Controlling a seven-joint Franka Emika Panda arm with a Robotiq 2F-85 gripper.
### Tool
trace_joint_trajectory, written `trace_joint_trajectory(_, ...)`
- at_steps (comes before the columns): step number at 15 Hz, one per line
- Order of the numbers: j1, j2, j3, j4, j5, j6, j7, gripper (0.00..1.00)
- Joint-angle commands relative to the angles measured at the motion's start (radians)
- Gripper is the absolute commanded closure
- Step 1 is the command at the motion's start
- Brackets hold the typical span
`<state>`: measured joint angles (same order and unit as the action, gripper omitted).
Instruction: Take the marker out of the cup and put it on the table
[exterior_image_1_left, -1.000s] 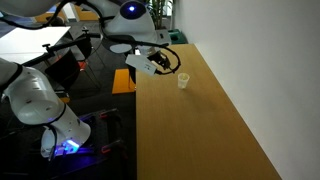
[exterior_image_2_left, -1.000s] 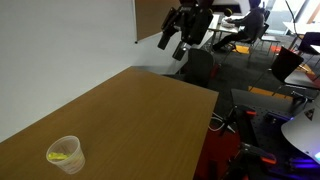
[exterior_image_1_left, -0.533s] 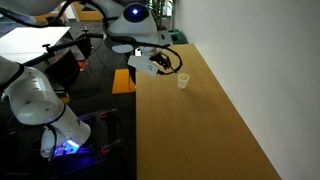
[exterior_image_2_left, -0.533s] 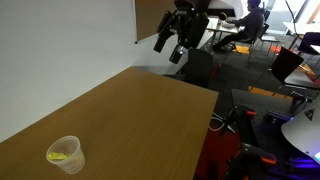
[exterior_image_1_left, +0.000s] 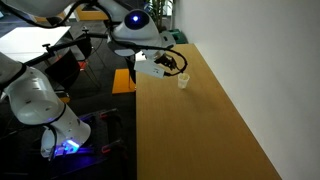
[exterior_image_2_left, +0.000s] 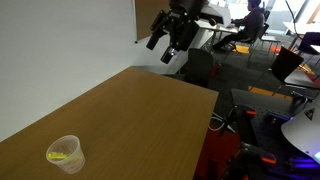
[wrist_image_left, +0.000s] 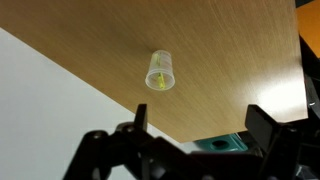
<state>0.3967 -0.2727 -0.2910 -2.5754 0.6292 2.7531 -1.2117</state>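
Note:
The cup (wrist_image_left: 160, 70), small and translucent, stands upright on the light brown table (wrist_image_left: 230, 60) with the yellow-green marker (wrist_image_left: 158, 81) inside it. In both exterior views the cup (exterior_image_1_left: 184, 81) (exterior_image_2_left: 65, 153) stands alone on the wood, and the marker (exterior_image_2_left: 60, 156) shows through its wall. My gripper (wrist_image_left: 200, 125) hangs open in the air with nothing between its fingers (wrist_image_left: 139, 116). In both exterior views the gripper (exterior_image_1_left: 170, 62) (exterior_image_2_left: 166, 47) is above the table's end, apart from the cup.
A white wall (exterior_image_2_left: 60, 50) runs along one long side of the table. A teal object (wrist_image_left: 215, 146) lies below the table's edge. Chairs and a seated person (exterior_image_2_left: 254, 20) are beyond the table's end. The white base of my arm (exterior_image_1_left: 35, 100) stands beside the table.
The gripper has shifted a little along the table's end toward the cup and turned slightly. The jaws stayed open. Cup and marker have not moved.

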Motion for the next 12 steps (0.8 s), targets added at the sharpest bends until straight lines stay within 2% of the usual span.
trace_joint_trajectory(1,0.079,0.081,-0.068,0.068,0.127,0.020,-0.221,0.00)
trace_joint_trajectory(6,0.154,0.182,-0.135,0.174,0.384,-0.085,-0.569,0.00)
trace_joint_trajectory(9,0.153,0.275,-0.135,0.236,0.459,-0.159,-0.674,0.00)
trace_joint_trajectory(12,0.140,0.369,-0.118,0.293,0.489,-0.202,-0.722,0.00)
